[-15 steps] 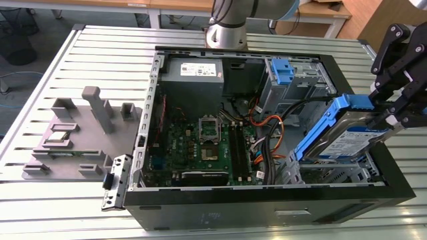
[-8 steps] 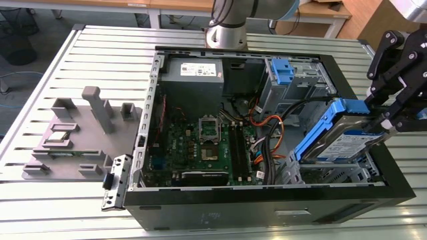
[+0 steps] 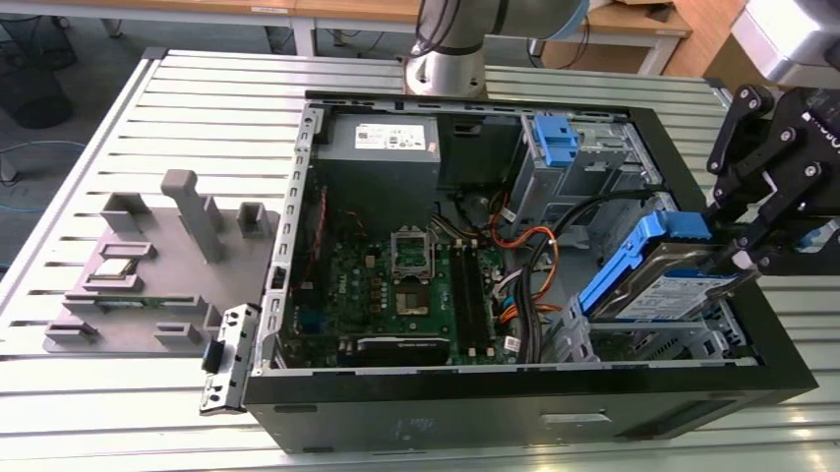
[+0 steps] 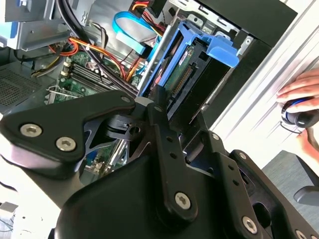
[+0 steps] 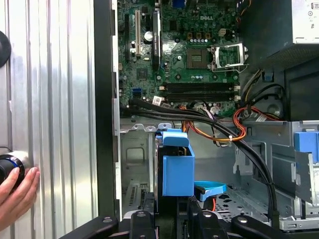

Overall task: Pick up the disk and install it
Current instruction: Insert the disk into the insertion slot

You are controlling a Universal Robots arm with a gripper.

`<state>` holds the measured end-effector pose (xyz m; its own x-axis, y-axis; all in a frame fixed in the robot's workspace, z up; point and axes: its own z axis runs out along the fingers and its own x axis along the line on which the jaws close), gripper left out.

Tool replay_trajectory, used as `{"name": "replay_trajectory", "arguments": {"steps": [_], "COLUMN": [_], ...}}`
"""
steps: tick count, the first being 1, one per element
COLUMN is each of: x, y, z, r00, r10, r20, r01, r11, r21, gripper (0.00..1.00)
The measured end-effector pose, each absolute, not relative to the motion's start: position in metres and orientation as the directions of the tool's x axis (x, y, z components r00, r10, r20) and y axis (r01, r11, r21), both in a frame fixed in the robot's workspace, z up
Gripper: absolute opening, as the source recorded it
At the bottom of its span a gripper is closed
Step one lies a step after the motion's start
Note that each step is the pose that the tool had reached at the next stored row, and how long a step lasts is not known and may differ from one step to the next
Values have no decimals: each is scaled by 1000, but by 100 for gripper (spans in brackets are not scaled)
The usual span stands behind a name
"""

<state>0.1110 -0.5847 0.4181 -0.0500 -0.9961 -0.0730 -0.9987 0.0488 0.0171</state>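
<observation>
step: install; disk [image 3: 663,285] lifted, tilted, lower end at drive bay [image 3: 577,344]
pincer [image 3: 746,258]: clamped on disk's upper end
need: blue bracket [image 5: 177,167] squared to bay walls

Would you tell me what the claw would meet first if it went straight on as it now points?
The disk the claw grips comes first, tilted into the case. Pushed on, the disk would probably bear against the metal drive bay beneath it, though depth is hard to judge.

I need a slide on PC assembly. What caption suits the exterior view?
The gripper holds the disk tilted inside an open computer case on a slatted table.
</observation>
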Motion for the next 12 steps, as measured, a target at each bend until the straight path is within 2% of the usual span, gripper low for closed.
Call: {"name": "replay_trajectory", "arguments": {"steps": [12], "x": [111], "y": [-585], "z": [396], "r00": [-50], "r10": [-996], "r20": [-73], "r01": [-999], "r11": [49], "r21": [17], "gripper": [35]}}
